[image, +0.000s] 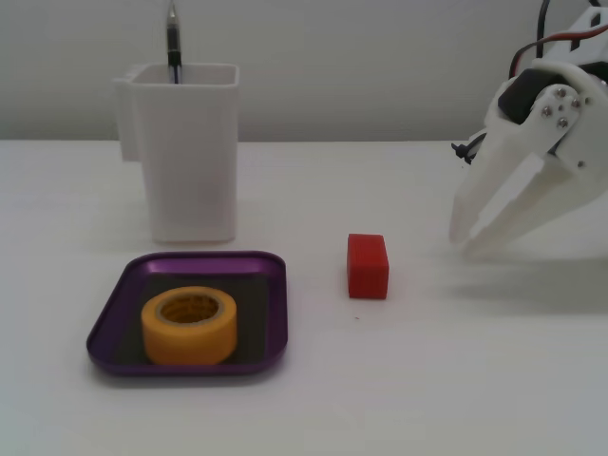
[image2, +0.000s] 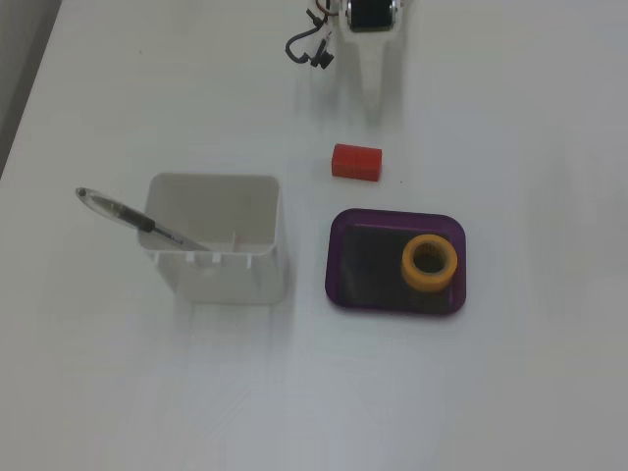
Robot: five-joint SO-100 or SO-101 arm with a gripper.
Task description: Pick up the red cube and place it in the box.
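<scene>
The red cube [image: 368,266] sits on the white table, to the right of the purple box [image: 112,328] in a fixed view. From above, the cube [image2: 355,162] lies just beyond the box's [image2: 336,265] far left corner. My white gripper [image: 465,243] hangs at the right, a little above the table, to the right of the cube and apart from it. Its fingertips are nearly together and hold nothing. From above the gripper [image2: 380,98] points down at the table just beyond the cube.
A yellow tape roll [image: 190,326] lies inside the box, also seen from above [image2: 429,263]. A tall white container [image: 190,152] with a pen [image: 173,43] stands behind the box; from above the container [image2: 216,245] stands left of it.
</scene>
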